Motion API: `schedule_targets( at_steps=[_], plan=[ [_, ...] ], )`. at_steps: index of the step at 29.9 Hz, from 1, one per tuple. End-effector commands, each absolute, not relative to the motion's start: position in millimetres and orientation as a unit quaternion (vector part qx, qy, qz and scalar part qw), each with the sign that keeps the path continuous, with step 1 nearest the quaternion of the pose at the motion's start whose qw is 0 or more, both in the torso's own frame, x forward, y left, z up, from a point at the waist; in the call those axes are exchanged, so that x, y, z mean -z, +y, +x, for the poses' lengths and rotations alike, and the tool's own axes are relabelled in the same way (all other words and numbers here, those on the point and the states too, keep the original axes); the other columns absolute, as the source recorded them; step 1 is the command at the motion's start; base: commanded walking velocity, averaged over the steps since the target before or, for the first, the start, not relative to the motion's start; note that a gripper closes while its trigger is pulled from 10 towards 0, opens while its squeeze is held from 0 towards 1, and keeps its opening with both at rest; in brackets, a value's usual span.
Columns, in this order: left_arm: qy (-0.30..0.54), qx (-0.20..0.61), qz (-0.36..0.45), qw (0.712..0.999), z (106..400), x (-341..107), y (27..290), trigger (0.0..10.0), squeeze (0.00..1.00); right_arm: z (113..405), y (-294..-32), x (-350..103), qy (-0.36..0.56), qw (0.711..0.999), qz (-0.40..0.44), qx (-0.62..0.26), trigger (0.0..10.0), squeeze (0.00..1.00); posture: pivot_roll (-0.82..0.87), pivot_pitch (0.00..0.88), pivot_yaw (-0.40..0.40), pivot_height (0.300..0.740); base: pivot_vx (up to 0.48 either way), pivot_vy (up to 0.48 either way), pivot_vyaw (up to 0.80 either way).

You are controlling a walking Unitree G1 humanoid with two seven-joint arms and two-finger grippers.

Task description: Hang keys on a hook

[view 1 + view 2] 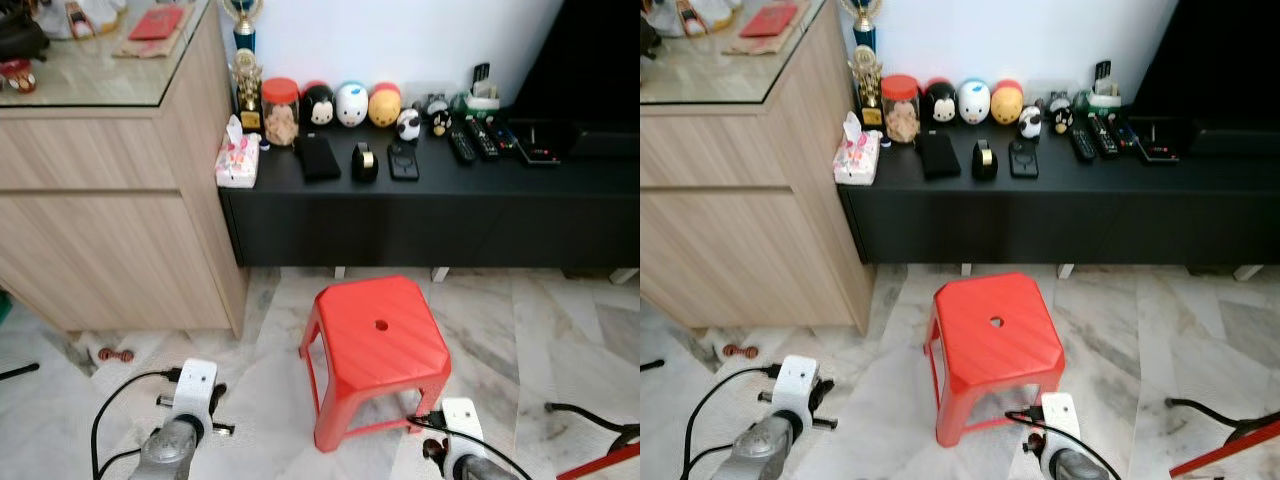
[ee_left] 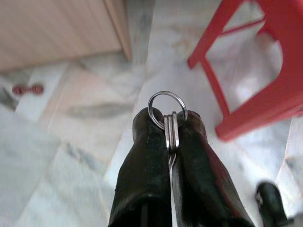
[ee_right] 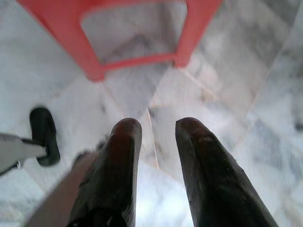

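The robot stood over a marble floor [image 1: 520, 340] facing a red plastic stool [image 1: 378, 350], with both arms held low in front of it. Its left pincer [image 2: 171, 124] was pressed together on the keys [image 2: 171, 132], pinching them flat between its two black fingers so that the silver key ring [image 2: 166, 108] stuck out past the fingertips, above the floor just beside the stool's leg. The right pincer [image 3: 158, 128] was spread, a clear gap between its fingers, with nothing in it, hanging over the floor near the stool's other side. Behind the stool ran a long, low black table [image 1: 420, 205] against the white wall, carrying a red-lidded jar [image 1: 281, 110], a row of round toy figures [image 1: 350, 104], a tissue pack [image 1: 237, 158], a black wallet [image 1: 317, 156] and several remote controls [image 1: 478, 138]. A pale wooden cabinet [image 1: 110, 220] with a glass top stood to the left.
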State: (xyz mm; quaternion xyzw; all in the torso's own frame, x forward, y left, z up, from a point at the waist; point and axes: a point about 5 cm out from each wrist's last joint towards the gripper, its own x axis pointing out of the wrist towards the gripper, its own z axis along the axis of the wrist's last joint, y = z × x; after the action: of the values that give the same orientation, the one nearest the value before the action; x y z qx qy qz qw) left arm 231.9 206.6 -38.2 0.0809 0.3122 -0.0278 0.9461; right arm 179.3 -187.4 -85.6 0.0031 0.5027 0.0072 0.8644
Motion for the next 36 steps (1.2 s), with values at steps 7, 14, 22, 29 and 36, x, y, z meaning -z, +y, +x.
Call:
schedule_targets(
  at_steps=[7, 14, 22, 29, 36],
  plan=[
    [0.364, 0.003, 0.075, 0.928, 210.2, 58.7, 210.3, 10.0, 0.0, 155.9, -194.1, 96.2, 0.541, 0.841, -0.012, 0.016, 10.0, 0.0, -0.08, 0.033, -0.049, 0.74, 0.0, 0.0, 0.0],
    [0.401, -0.015, 0.08, 0.912, 193.3, 70.5, 213.1, 10.0, 0.0, 147.2, -188.8, 100.7, 0.557, 0.83, -0.018, 0.016, 10.0, 0.0, -0.09, 0.03, -0.047, 0.74, 0.0, -0.092, 0.0],
    [0.421, -0.016, 0.085, 0.903, 181.6, 77.0, 214.7, 10.0, 0.0, 133.1, -180.4, 106.6, 0.57, 0.821, -0.016, 0.017, 10.0, 0.0, -0.08, 0.033, -0.039, 0.74, 0.0, -0.325, 0.0],
    [0.428, -0.017, 0.084, 0.9, 176.2, 79.9, 214.4, 10.0, 0.0, 130.0, -179.8, 107.7, 0.577, 0.816, -0.003, 0.029, 10.0, 0.0, -0.08, 0.039, -0.038, 0.74, 0.0, -0.322, 0.0],
    [0.444, -0.014, 0.09, 0.891, 168.4, 84.3, 213.3, 10.0, 0.0, 129.8, -179.1, 107.9, 0.583, 0.812, -0.009, 0.019, 10.0, 0.0, -0.08, 0.05, -0.041, 0.74, 0.0, -0.323, -0.65]
  ],
)
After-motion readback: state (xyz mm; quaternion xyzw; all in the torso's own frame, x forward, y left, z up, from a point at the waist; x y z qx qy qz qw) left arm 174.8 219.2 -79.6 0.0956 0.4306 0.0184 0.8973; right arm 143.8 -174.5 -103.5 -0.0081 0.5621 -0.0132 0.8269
